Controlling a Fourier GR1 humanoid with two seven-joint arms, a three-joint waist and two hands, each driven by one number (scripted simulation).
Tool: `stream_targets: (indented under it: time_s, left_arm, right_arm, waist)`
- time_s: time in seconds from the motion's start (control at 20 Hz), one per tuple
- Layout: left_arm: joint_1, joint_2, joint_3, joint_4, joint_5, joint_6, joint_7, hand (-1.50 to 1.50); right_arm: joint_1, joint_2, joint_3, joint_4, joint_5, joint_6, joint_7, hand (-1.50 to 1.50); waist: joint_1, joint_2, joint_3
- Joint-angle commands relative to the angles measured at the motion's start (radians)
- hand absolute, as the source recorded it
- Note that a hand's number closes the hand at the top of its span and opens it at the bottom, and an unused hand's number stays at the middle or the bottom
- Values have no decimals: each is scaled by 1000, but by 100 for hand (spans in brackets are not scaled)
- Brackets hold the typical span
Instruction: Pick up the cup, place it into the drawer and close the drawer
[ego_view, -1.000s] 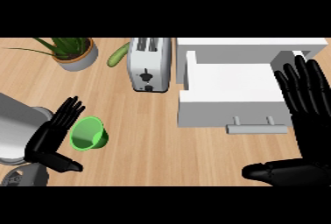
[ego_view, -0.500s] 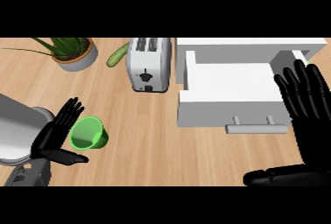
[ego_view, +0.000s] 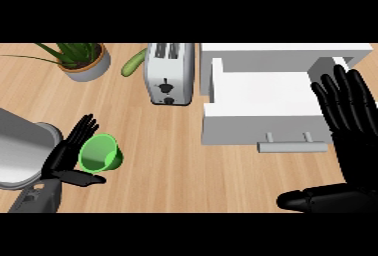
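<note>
Near right edge: right hand (ego_view: 345, 120) rests flat, fingers straight and spread, alongside open drawer (ego_view: 260, 102).
Near left: left hand (ego_view: 71, 152) beside green cup (ego_view: 100, 153), fingers extended and apart behind cup, thumb below; not yet curled round it.
Step judged: pick-up, grasp not made. Next move calls for curling fingers round cup, lifting, carrying right to drawer.
Far: toaster (ego_view: 170, 73), potted plant (ego_view: 80, 58).

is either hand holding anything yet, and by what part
Nothing is held. The left hand is open beside the green cup, fingers straight; the right hand is open over the drawer.
</note>
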Motion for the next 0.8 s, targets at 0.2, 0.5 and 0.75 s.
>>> stream_targets:
  time_s: [0.2,0.5,0.75]
  left_arm:
    - [-8,4,-37,83,-24,-114,-172,-150]
    - [-101,-35,-17,180,-2,-71,-162,-150]
    - [-90,-45,-22,159,25,-125,-149,-150]
  right_arm:
    - [11,-9,-22,0,-34,19,-4,-150]
    - [33,-10,6,-95,-35,10,65,-150]
    - [-7,-15,-24,-45,-47,11,43,-150]
  waist:
    - [0,0,0]
    - [-16,3,-2]
    - [-3,1,-1]
